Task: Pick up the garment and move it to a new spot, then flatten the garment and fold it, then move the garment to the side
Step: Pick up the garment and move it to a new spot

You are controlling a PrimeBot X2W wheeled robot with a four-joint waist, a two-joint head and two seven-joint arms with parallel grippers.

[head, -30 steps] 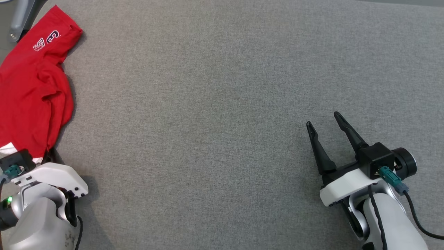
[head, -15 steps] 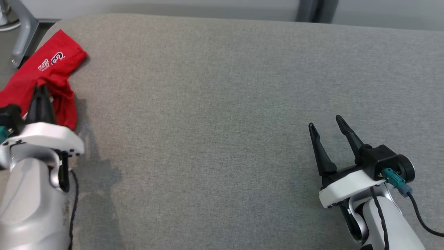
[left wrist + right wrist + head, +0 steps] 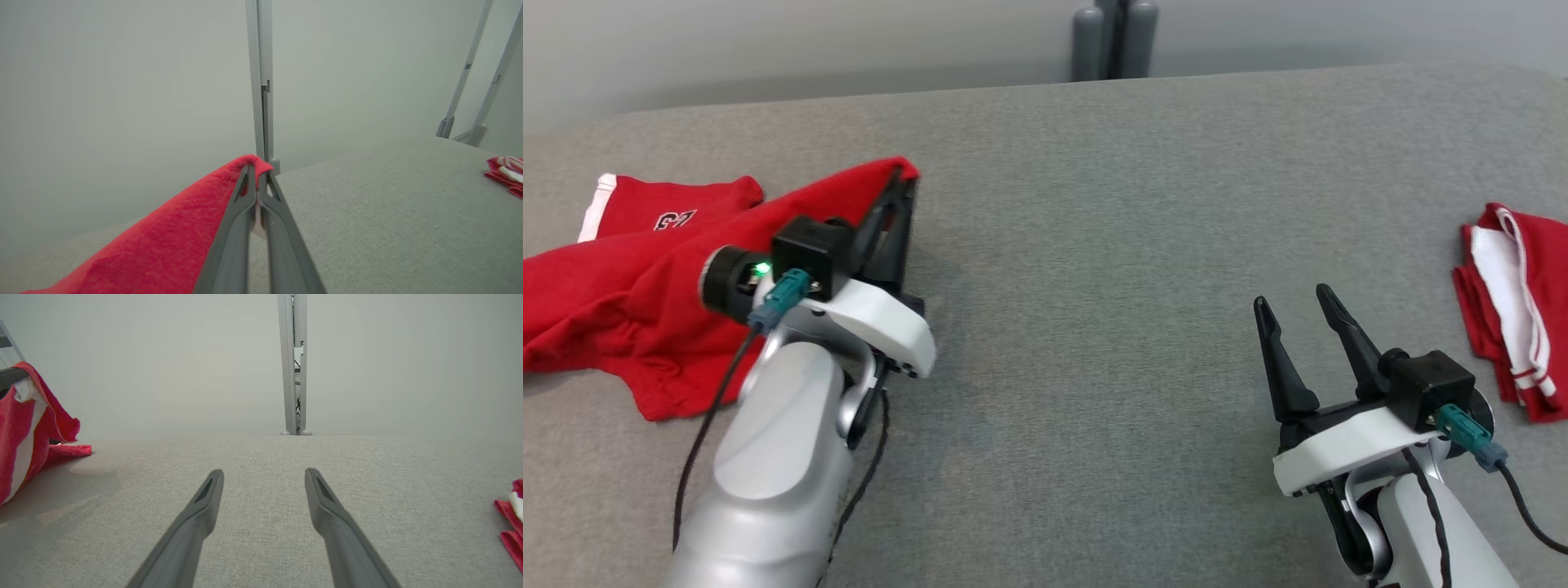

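The red garment (image 3: 613,286) lies crumpled at 9 o'clock on the grey table (image 3: 1094,204) in the head view. A white-trimmed sleeve with a printed mark lies flat toward 10 o'clock. One edge of the cloth is drawn up off the table in a taut ridge that runs toward the centre and ends at the left gripper (image 3: 900,181). In the left wrist view its fingers (image 3: 237,220) are pressed together, pinching that red edge at the tips, and the cloth falls away toward 8 o'clock.

The right gripper (image 3: 1293,297) sits at 4 o'clock in the head view and points toward 12. Its fingers are spread with only bare table between them. They do not touch the surface.

A folded red-and-white pile (image 3: 1511,310) lies at 3 o'clock by the table's right edge, near the right gripper but apart from it. A grey post (image 3: 1115,41) stands at 12 o'clock beyond the far edge.
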